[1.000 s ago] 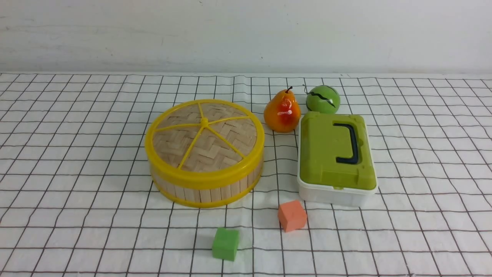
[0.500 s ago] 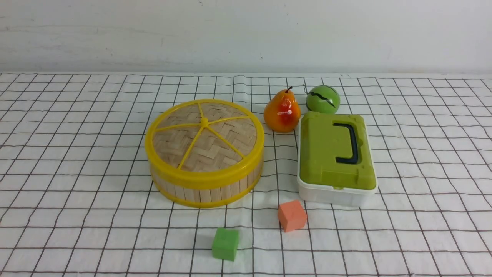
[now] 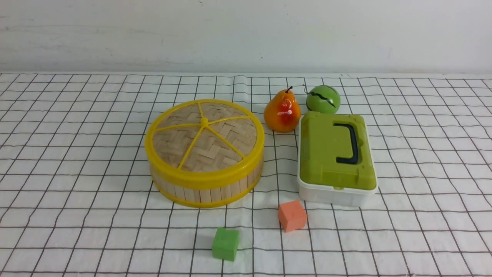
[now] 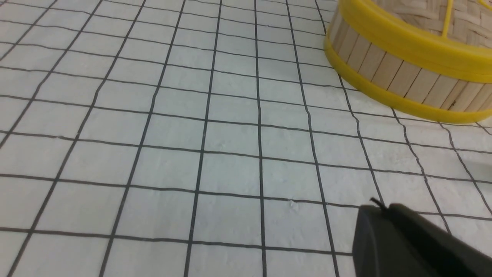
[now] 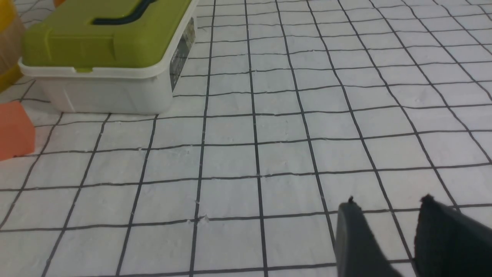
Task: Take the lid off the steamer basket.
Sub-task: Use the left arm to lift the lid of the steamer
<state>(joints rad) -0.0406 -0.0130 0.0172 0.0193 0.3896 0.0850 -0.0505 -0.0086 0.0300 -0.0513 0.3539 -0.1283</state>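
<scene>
The steamer basket (image 3: 203, 190) stands at the centre left of the checked cloth, with bamboo-slat walls and yellow rims. The woven lid (image 3: 204, 140) with yellow rim and spokes sits closed on top of it. Neither arm shows in the front view. In the left wrist view the basket wall (image 4: 388, 73) is apart from my left gripper (image 4: 380, 207), whose dark fingers are pressed together and hold nothing. In the right wrist view my right gripper (image 5: 388, 204) is open with a gap between its fingers, empty, low over bare cloth.
A white box with a green lid and dark handle (image 3: 336, 154) stands right of the basket; it also shows in the right wrist view (image 5: 103, 50). A pear (image 3: 281, 111) and a green ball (image 3: 323, 99) lie behind. An orange cube (image 3: 292, 215) and a green cube (image 3: 225, 243) lie in front.
</scene>
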